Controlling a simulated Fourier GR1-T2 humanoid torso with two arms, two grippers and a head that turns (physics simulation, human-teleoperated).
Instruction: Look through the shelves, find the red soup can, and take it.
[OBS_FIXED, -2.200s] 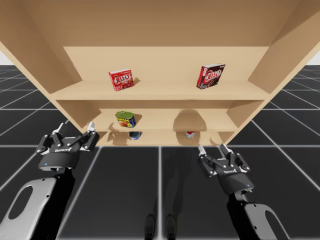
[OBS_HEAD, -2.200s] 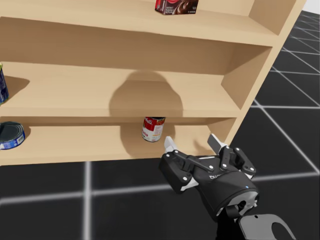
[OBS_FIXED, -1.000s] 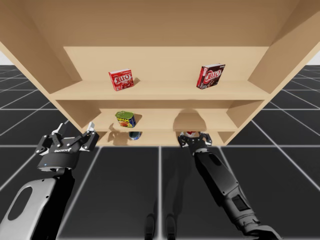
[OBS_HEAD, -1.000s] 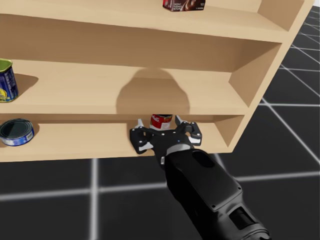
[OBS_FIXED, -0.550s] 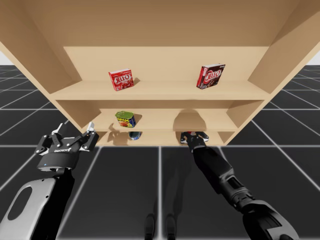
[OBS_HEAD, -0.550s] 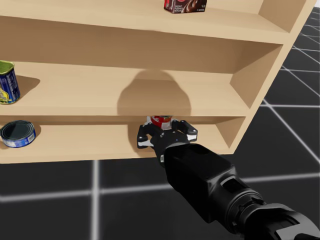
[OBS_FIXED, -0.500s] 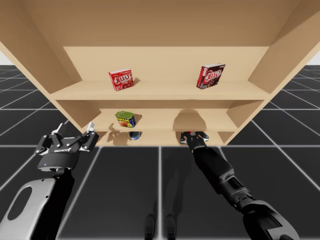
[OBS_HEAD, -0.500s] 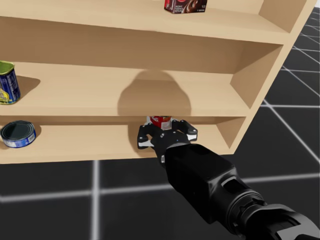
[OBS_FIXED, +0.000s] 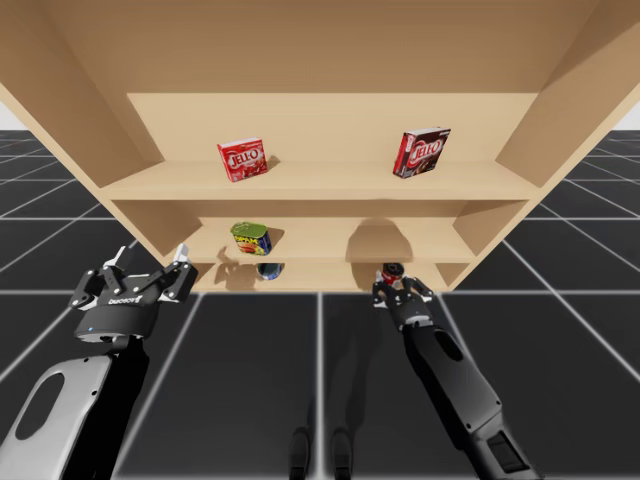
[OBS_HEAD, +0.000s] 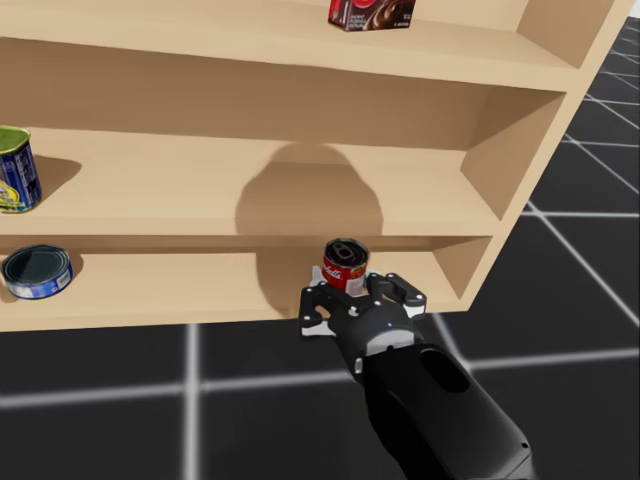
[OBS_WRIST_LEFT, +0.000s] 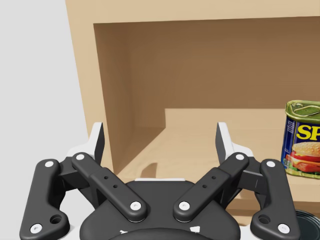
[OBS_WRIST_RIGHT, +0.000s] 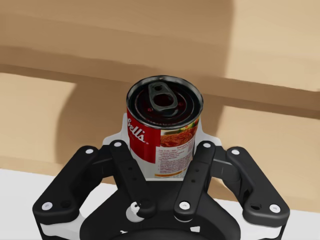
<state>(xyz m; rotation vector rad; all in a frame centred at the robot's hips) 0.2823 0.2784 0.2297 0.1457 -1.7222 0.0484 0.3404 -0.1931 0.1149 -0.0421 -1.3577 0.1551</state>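
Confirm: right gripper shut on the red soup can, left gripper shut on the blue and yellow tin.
Wrong about the left gripper: it is open, and the blue and yellow tin stands apart on the shelf, as the left wrist view shows. The right gripper is shut on the red soup can.

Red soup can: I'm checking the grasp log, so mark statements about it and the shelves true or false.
1. My right gripper is shut on the red soup can. True.
2. My left gripper holds the blue-and-yellow tin. False: it is open, and the tin stands on the middle shelf.
3. The red soup can lies on its side. False: it is upright, lid up.
4. A red box and a dark red box stand on the top shelf. True.
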